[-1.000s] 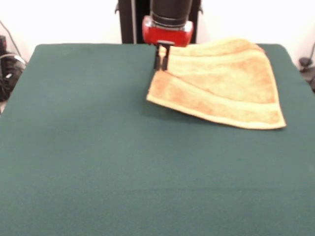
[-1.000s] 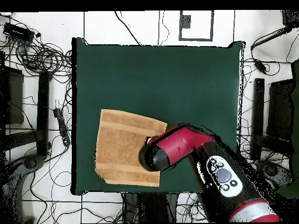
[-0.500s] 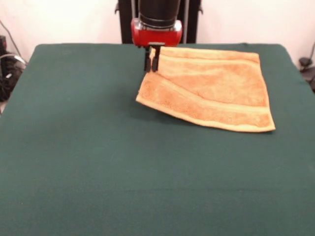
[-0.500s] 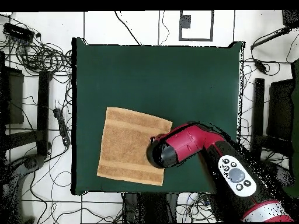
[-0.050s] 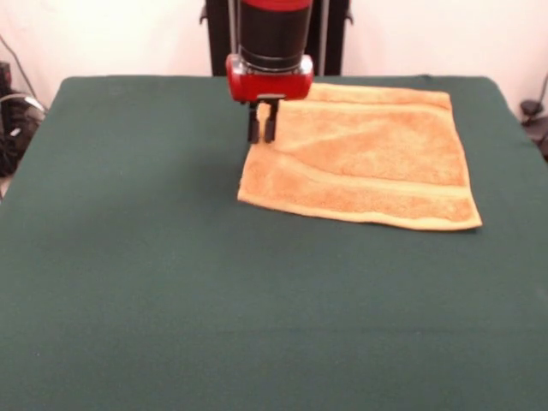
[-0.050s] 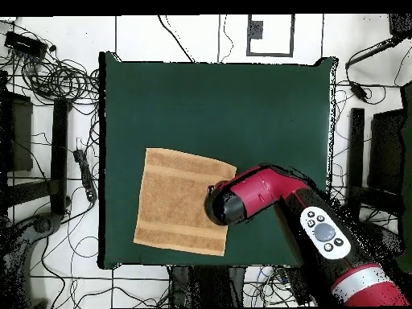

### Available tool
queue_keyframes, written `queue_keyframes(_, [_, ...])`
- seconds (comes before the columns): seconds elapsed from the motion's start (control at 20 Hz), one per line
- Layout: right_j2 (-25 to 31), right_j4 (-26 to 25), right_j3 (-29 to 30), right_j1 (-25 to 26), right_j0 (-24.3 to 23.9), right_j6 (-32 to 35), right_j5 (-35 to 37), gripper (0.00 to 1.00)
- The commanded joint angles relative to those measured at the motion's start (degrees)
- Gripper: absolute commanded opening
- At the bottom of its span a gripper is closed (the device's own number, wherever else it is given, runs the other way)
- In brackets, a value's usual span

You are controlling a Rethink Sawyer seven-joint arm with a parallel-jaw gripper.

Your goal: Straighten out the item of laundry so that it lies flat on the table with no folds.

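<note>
The near part of the table (image 5: 171, 325) is bare green, and the towel (image 5: 368, 158) lies spread out in the upper right of the front view, close to the far edge. It looks almost flat, with its bands showing. At its left edge the gripper (image 5: 262, 127) pinches a bit of cloth between its narrow fingers, likely to pull that side straight.
</note>
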Motion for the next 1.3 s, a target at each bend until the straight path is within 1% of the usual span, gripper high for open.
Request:
queue_keyframes(0.05, [4.6,-2.3,-4.1,3.8,0.2,-17.5,0.2,1.0])
queue_keyframes(0.1, [5.0,-3.0,-4.7,4.0,0.3,-17.6,-0.9,1.0])
queue_keyframes(0.15, [4.3,-3.5,-5.1,4.1,0.6,-15.6,-1.9,1.0])
queue_keyframes(0.2, [4.5,-2.9,-5.1,4.2,0.5,-15.3,-1.7,1.0])
queue_keyframes(0.45, [3.9,-3.4,-4.0,3.4,0.4,-14.2,-2.4,1.0])
queue_keyframes(0.55, [3.6,-3.3,-2.7,2.0,0.7,-12.7,-3.1,1.0])
queue_keyframes(0.6, [3.3,-2.5,-0.3,0.2,0.9,-10.9,-3.2,1.0])
queue_keyframes(0.65, [3.7,-0.5,4.0,-1.9,1.3,-8.5,-3.7,1.0])
queue_keyframes(0.7, [3.1,0.9,9.1,-4.7,2.6,-3.9,-5.1,1.0])
queue_keyframes(0.75, [1.8,1.2,13.1,-7.4,4.6,1.3,-7.1,1.0])
queue_keyframes(0.8, [0.4,1.5,15.9,-9.5,6.6,5.9,-8.9,1.0])
queue_keyframes(0.9, [-0.8,3.6,19.5,-11.6,8.1,10.5,-10.9,1.0])
queue_keyframes(1.0, [0.0,8.0,22.1,-11.9,7.2,10.2,-10.3,1.0])
queue_keyframes(1.05, [0.0,9.4,23.1,-12.5,7.2,10.1,-10.7,1.0])
queue_keyframes(1.15, [-1.5,10.7,24.0,-14.8,8.5,11.0,-11.6,1.0])
queue_keyframes(1.25, [-3.6,9.6,23.5,-17.3,11.1,12.1,-14.0,1.0])
queue_keyframes(1.3, [-4.1,9.9,23.3,-17.6,11.5,11.9,-14.4,1.0])
